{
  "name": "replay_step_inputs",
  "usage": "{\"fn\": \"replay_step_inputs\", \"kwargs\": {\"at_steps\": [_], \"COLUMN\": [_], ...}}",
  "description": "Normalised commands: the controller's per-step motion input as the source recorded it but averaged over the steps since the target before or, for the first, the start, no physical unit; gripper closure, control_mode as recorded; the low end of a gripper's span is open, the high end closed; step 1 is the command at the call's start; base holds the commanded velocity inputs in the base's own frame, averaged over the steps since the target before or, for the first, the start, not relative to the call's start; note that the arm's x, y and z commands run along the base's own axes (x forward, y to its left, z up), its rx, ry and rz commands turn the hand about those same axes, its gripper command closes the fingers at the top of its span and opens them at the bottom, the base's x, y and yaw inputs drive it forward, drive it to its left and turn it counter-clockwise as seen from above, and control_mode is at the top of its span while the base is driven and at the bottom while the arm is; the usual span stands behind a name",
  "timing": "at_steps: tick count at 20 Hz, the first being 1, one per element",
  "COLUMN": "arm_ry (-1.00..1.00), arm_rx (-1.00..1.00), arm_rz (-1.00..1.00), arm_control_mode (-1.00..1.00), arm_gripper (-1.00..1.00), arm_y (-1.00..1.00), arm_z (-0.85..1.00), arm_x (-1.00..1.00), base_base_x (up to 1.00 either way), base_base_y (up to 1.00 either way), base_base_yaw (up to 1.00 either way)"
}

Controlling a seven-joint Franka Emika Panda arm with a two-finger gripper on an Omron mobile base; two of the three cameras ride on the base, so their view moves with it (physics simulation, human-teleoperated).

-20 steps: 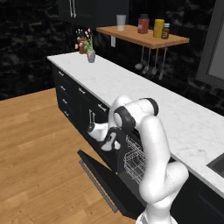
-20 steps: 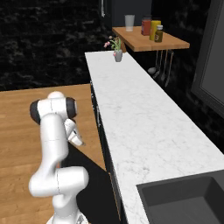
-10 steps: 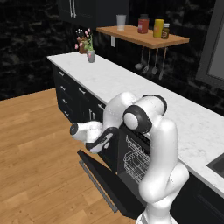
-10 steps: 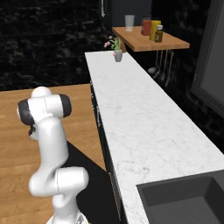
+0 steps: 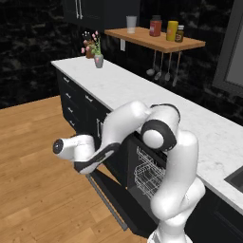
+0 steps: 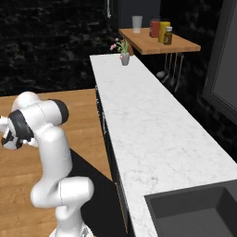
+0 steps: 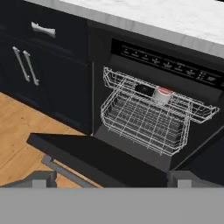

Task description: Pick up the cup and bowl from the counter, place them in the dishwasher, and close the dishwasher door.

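Small white cup with red top (image 7: 163, 94) and shallow black bowl (image 7: 144, 90) sit side by side in white wire rack (image 7: 148, 114) of black dishwasher (image 7: 175, 72) under white marble bench (image 5: 156, 97). Flat black door (image 7: 94, 157) hangs open. Pincer (image 7: 109, 179) empty, spread wide, facing the door.

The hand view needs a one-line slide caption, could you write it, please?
Cup and bowl sit in the dishwasher's wire rack, dishwasher door down.

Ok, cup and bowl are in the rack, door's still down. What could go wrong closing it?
The wire rack sits inside the dishwasher, clear of the door; swinging it up shouldn't hit the rack or jostle the cup and bowl. The arm's forearm hangs close above the door's handle, so a lift could clip it.
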Motion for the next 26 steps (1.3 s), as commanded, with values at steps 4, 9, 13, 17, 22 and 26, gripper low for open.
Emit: {"fn": "replay_step_inputs", "kwargs": {"at_steps": [4,9,13,17,22,26], "arm_ry": [-0.31,-0.34,-0.48,-0.53,-0.7,-0.68], "arm_rx": [0.0,0.0,-0.02,-0.03,0.0,0.05], "arm_rz": [-0.16,-0.24,-0.3,-0.28,-0.2,-0.18], "arm_control_mode": [-1.0,-1.0,-1.0,-1.0,-1.0,-1.0], "arm_gripper": [-1.0,-1.0,-1.0,-1.0,-1.0,-1.0], "arm_y": [0.97,0.77,0.46,0.35,0.09,0.0], "arm_z": [-0.46,-0.83,-0.8,-0.76,-0.06,0.07], "arm_x": [-1.0,-1.0,-1.0,-1.0,-1.0,-1.0], "base_base_x": [0.0,0.0,0.0,0.0,0.0,0.0], "base_base_y": [0.0,0.0,0.0,0.0,0.0,0.0], "base_base_yaw": [0.0,0.0,0.0,0.0,0.0,0.0]}}
